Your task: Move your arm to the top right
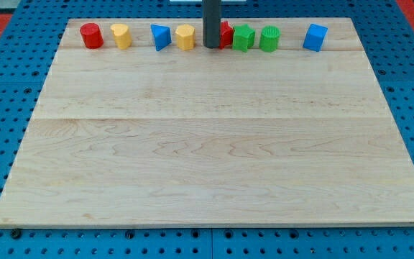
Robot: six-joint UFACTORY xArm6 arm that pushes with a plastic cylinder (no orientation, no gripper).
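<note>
Blocks sit in one row along the top edge of the wooden surface, which keeps the wide middle free for sliding. From the view's left come a red cylinder, a yellow heart-shaped block, a blue wedge-like block and a second yellow block. Next my tip rests just right of that yellow block and in front of a red block, which the rod partly hides, so its shape is unclear and I cannot tell whether they touch. Further right stand a green star-like block, a green cylinder and, slightly apart, a blue cube. No claw exists on this rod, so nothing is clamped. The top right corner, my goal, lies well beyond the blue cube; reaching it probably means skirting below the row to avoid nudging blocks.
</note>
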